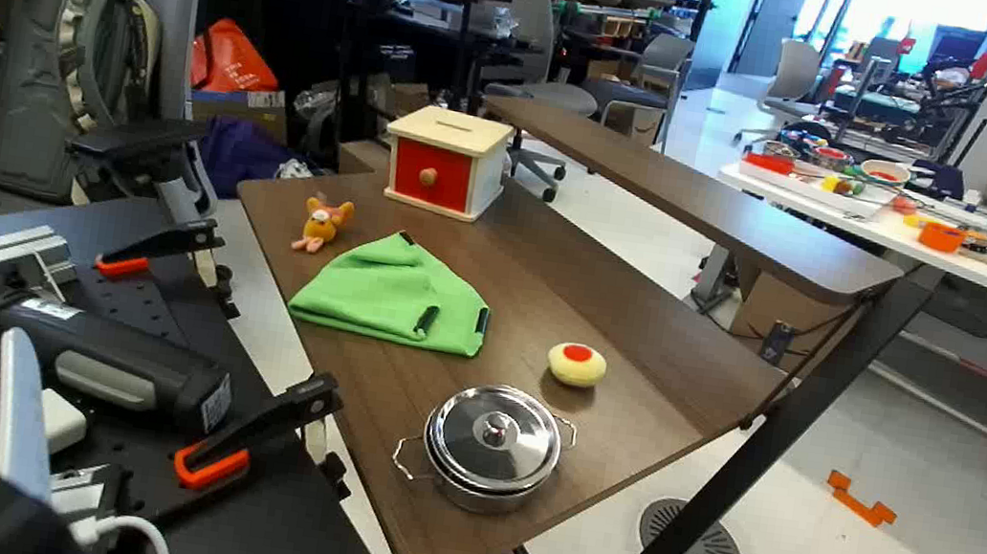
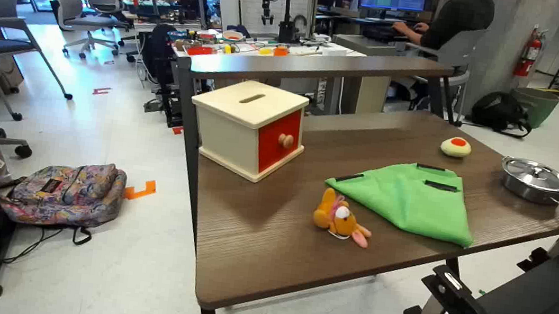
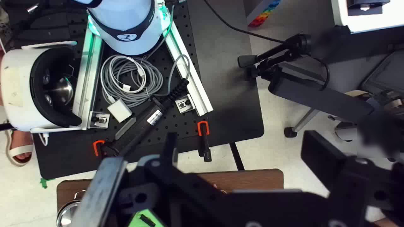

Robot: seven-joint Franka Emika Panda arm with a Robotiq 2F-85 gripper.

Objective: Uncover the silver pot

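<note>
Spread wide, the gripper (image 3: 241, 140) holds nothing in the wrist view, which fits a lift not yet begun, since the gap leaves room to come down around something. Going left to right in an exterior view, the black perforated board (image 1: 132, 304) has an orange-tipped clamp (image 1: 211, 466) at its edge, presumably to keep it from sliding. On the brown table (image 1: 656, 358), a small orange plush (image 1: 322, 224) slumps near the edge, likely because so soft a body props itself badly. Next comes the green cloth (image 1: 384, 300), lying folded, dark strips at its corners; it covers nothing that I can make out, so I take it to be no part of this job. Behind it, the wooden box (image 1: 460, 171) turns its red, knobbed front toward the cloth, a pose that would leave room for pulling on it. Further right, the silver pot (image 1: 483, 500) stands upright at the table's near end, its lid (image 1: 522, 450) on; the lid's knob (image 1: 495, 428) is uppermost, so pinching it and lifting straight up seems the natural way to uncover the pot. Last, a yellow egg-shaped toy (image 1: 574, 375) with a red patch lies near the pot, not touching it, where, rounded as it is, a careless swing could send it rolling
</note>
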